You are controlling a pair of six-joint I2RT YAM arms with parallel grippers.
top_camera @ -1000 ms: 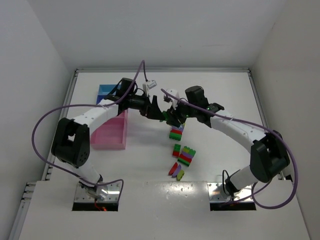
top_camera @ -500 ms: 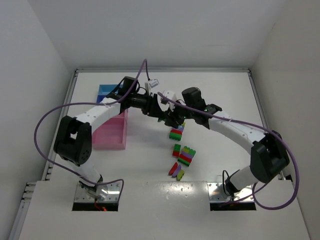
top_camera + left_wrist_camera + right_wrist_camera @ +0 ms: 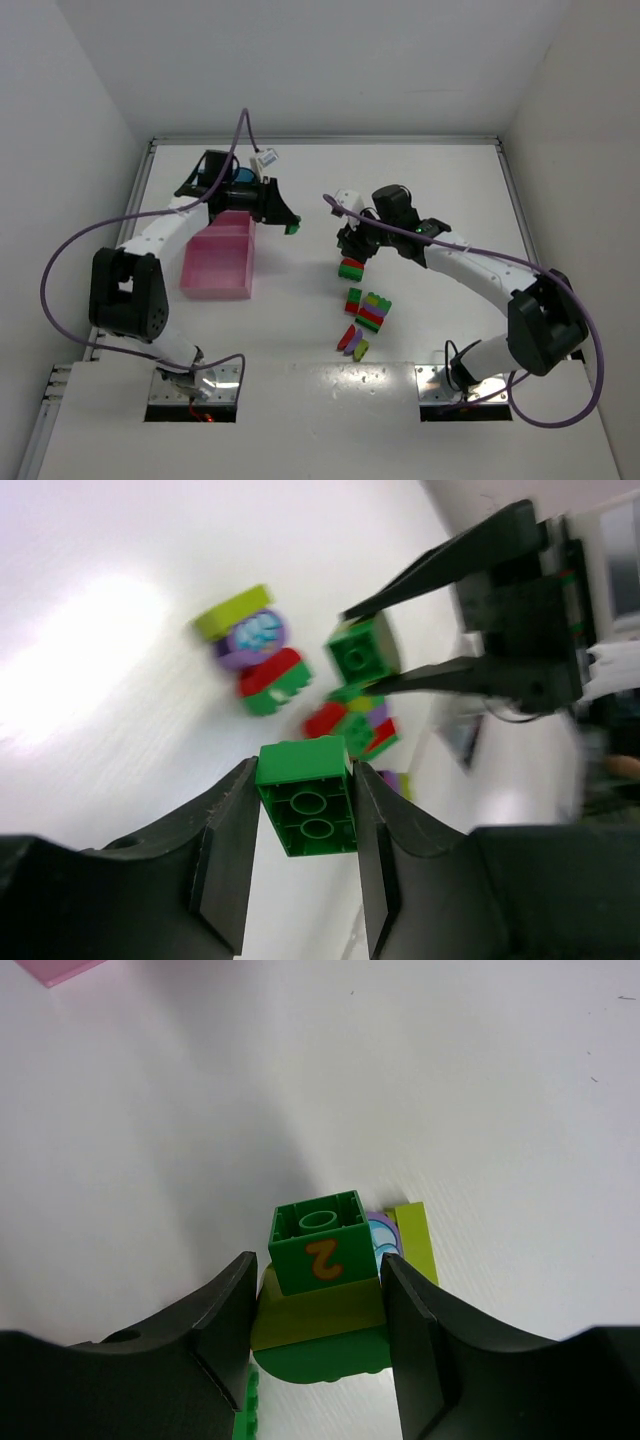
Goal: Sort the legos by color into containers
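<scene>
The left gripper (image 3: pixel 305 780) is clamped on a green brick (image 3: pixel 308 798), held just right of the pink tray (image 3: pixel 215 268). The right gripper (image 3: pixel 318 1272) is closed on a green and yellow-green stack (image 3: pixel 320 1305) mid-table, just beyond the loose legos (image 3: pixel 366 312).

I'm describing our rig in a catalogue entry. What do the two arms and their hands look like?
The left arm and right arm are alike: white tubular links joined by bulky black joints. A purple cable loops loosely alongside each arm. The left hand and right hand each have two matte black fingers that taper toward the tips.
</scene>
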